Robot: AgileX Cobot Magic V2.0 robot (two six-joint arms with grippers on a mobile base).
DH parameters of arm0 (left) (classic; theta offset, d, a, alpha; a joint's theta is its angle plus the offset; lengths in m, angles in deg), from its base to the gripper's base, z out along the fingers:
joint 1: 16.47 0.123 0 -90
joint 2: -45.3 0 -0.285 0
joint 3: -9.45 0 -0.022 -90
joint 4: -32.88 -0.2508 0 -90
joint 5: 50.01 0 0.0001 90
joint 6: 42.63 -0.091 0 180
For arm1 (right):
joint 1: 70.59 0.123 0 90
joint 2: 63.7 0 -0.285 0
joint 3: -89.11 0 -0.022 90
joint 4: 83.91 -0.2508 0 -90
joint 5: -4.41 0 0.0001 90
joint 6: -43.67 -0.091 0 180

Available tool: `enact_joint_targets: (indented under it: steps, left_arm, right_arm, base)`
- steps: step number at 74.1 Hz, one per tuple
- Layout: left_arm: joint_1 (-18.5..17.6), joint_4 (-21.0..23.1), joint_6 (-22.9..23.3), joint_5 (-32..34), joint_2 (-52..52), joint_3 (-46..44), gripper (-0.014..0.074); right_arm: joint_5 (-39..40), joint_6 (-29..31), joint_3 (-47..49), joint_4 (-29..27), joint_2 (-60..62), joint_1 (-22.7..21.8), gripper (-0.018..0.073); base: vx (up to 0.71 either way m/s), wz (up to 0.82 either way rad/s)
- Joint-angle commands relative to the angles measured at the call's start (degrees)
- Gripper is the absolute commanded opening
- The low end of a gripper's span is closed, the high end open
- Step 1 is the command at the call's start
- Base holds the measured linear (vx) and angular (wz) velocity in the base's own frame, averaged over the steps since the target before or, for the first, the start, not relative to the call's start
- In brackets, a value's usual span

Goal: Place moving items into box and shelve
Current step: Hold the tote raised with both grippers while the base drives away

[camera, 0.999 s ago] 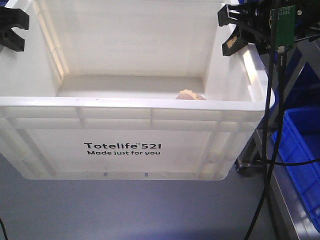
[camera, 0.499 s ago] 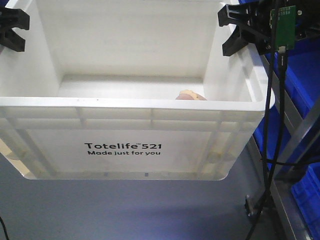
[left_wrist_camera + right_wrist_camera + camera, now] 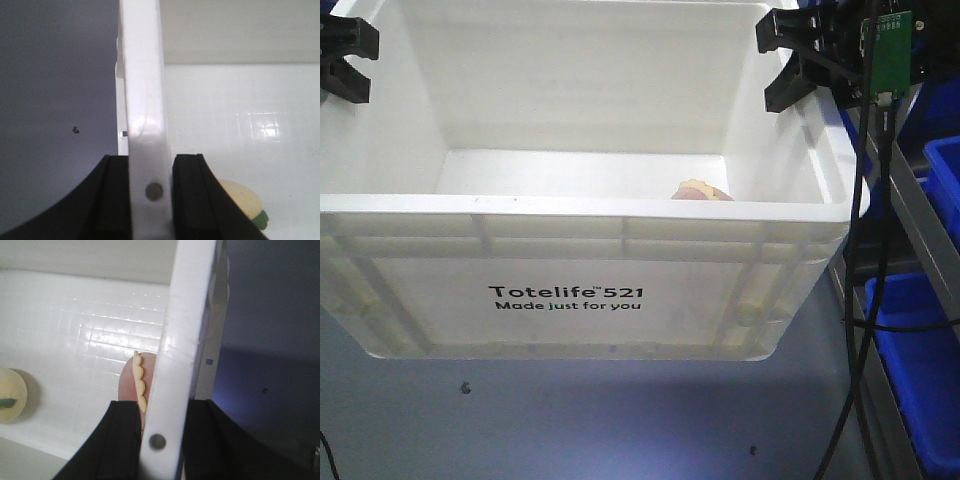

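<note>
The left claw [image 3: 150, 197] is closed tight on the left rim of the white Totelife 521 crate [image 3: 570, 300], and the right claw [image 3: 161, 440] grips the right rim in the same way. Inside the crate lie a pale round item [image 3: 242, 200] with green and a pinkish scalloped piece [image 3: 131, 385] beside the right wall; blue bins [image 3: 920, 340] stand nearby.

Off to the right there's a lower blue bin [image 3: 920, 380] and an upper blue bin [image 3: 945, 170] at the far right edge, and underneath it's just grey floor [image 3: 570, 420] with a dark speck [image 3: 466, 386] near left and a smaller speck [image 3: 752, 452] near right.
</note>
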Motion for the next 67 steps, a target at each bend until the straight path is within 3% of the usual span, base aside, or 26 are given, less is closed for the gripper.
enact_joint_targets:
  steps: [1,67]
  left_arm:
    - [-1.6,11.6,0.5,7.6,-2.3,-2.3,-0.0006]
    - [-1.6,11.6,0.5,7.6,-2.3,-2.3,-0.0006]
  right_arm:
    - [7.9,1.2,2.5,-14.0,2.7,1.5,-0.0006]
    - [7.9,1.2,2.5,-14.0,2.7,1.5,-0.0006]
  base:
    - [0.46,0.20]
    - [0.44,0.13]
